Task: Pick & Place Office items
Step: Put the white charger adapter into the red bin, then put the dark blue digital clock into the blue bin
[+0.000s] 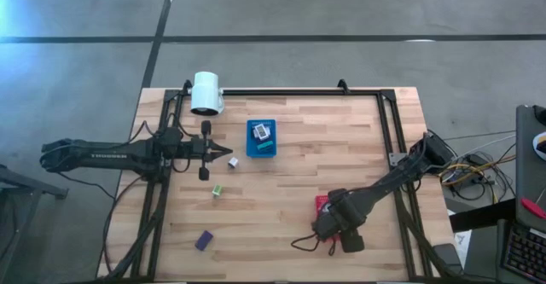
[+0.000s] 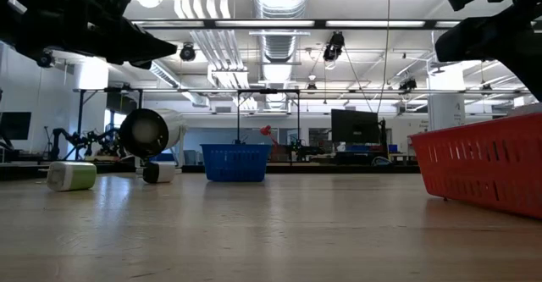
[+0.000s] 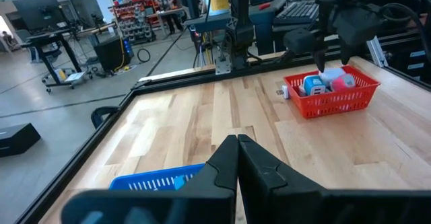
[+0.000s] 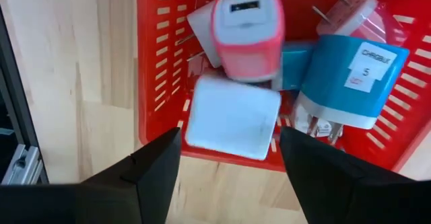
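The office items are small blocks and plug-like pieces. A pink one (image 4: 248,29), a white block (image 4: 232,116) and a blue one (image 4: 353,76) lie piled in the red tray (image 4: 151,56). My right gripper (image 4: 229,167) hangs open just above that tray, pointing down, a finger on either side of the white block. A few more pieces lie in the blue tray (image 1: 262,137). A white block (image 1: 232,161), a green one (image 1: 217,191) and a purple one (image 1: 203,240) rest on the table. My left gripper (image 1: 220,153) is shut and empty, level, beside the blue tray.
A white cylinder (image 1: 206,92) lies at the table's far left. A black frame (image 1: 388,122) runs along the table's edges. Bare wood lies between the two trays (image 1: 281,194). The right arm (image 1: 384,186) slants in from the right edge over the red tray.
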Robot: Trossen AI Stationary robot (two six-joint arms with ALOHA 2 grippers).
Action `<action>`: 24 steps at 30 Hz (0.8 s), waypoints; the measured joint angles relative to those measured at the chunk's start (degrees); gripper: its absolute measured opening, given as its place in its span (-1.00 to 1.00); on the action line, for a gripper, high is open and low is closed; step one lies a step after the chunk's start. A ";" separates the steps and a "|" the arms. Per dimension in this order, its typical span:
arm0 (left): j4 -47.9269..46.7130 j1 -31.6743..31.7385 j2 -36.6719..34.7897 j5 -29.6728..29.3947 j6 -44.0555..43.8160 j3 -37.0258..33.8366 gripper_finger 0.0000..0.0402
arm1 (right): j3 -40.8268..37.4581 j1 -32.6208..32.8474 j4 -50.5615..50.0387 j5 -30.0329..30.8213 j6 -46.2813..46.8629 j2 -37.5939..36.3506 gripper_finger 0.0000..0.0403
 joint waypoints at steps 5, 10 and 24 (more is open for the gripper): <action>0.00 0.00 -0.01 0.00 0.00 0.00 -0.94 | 0.05 0.00 -0.47 0.00 -0.04 -0.02 0.23; -0.02 0.00 0.01 0.00 0.00 0.00 -0.94 | 1.70 0.00 -5.47 0.02 -1.04 -0.62 0.18; 0.00 -0.02 0.00 0.00 0.35 0.00 -0.94 | -0.89 -2.44 20.17 18.54 -22.45 -24.16 -0.11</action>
